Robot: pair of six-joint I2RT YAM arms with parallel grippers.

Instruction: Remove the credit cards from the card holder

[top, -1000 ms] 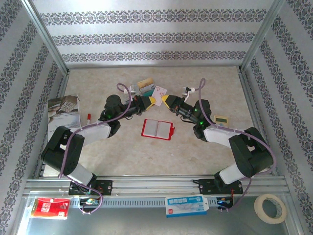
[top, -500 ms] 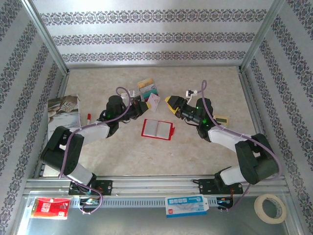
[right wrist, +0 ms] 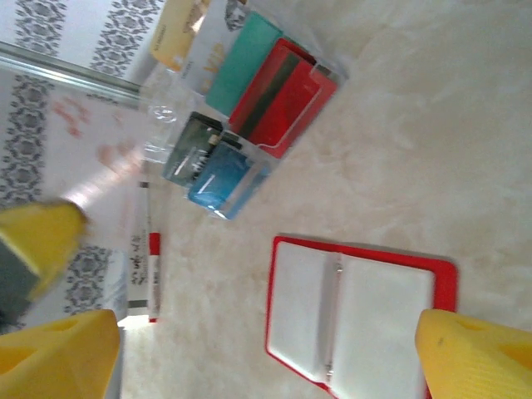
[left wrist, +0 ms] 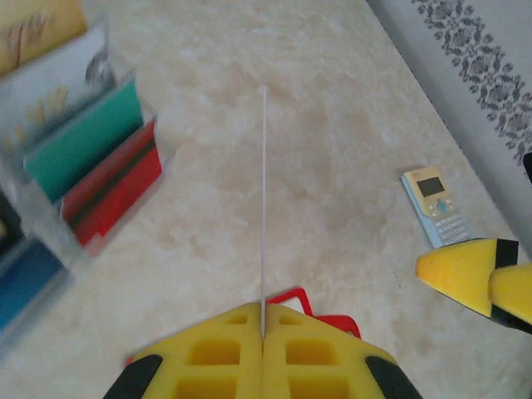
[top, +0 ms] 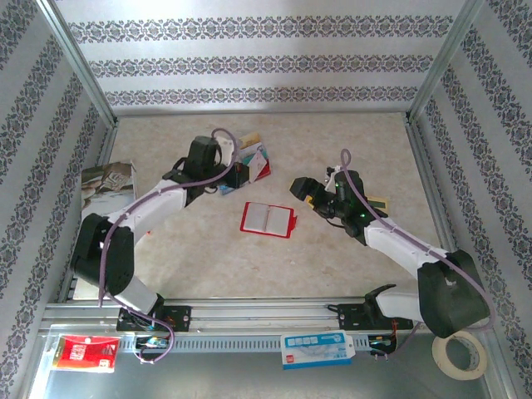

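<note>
Pinching a thin pale plastic card [left wrist: 264, 191] edge-on in the shut-tight left gripper [left wrist: 263, 322], beside the teal, red and blue cards [left wrist: 83, 145] at far centre. Right gripper [top: 300, 188] spread, empty. Might slip from so slight a grip onto the open red bifold card holder [top: 268, 219] nearby.

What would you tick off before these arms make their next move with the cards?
1. Grip: the left hand is shut on a thin card, seen edge-on: ok.
2. Free hand: the right hand is open and holds nothing: ok.
3. The card holder lies open and flat: ok.
4. Holder's pockets emptied: cannot tell; they look pale and blank.
5. The loose cards lie together, apart from the holder: ok.
</note>
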